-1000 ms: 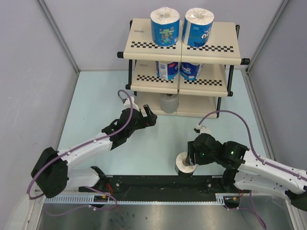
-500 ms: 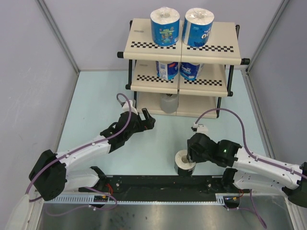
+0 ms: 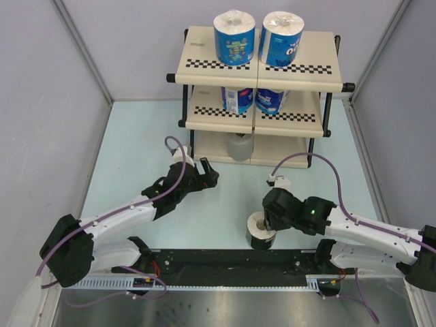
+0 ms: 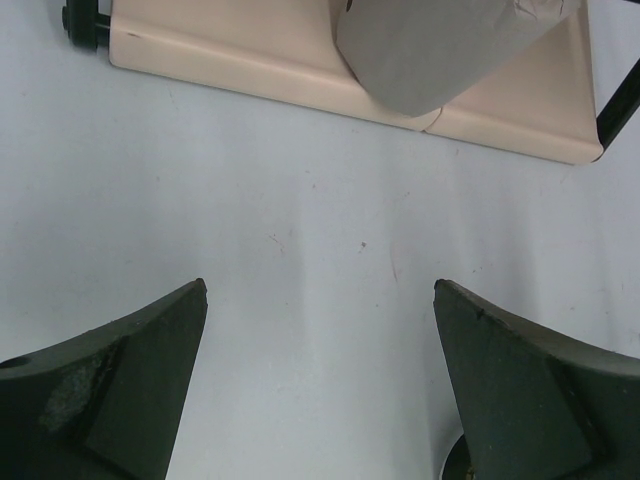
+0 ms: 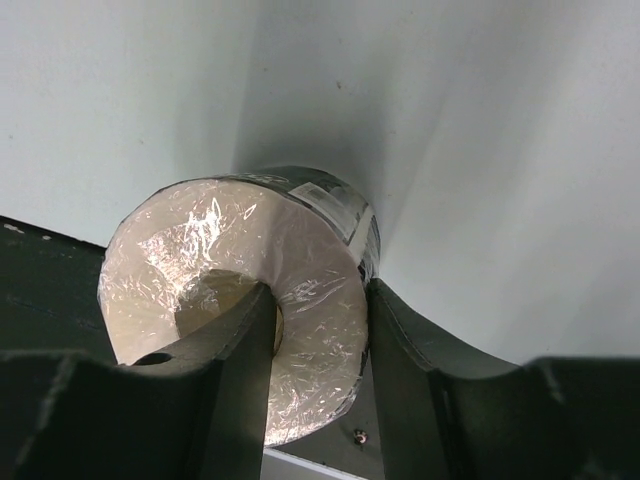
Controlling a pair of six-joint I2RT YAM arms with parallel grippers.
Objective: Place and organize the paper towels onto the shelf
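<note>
Right tool now pinching dark-wrapped roll wall, left tool wide open, drawn back slightly

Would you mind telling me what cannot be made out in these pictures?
Top view: the two blue-wrapped paper rolls on the middle tier, upper halves hidden under the cream top board.
Top view: the plain grey paper roll, mostly under the middle board.
Right wrist view: the dark-wrapped paper roll, label too small to read.

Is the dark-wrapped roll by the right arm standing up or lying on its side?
Upright. The dark-wrapped roll stands on end: the top view looks straight down on its round end, with the hollow core facing up.
</note>
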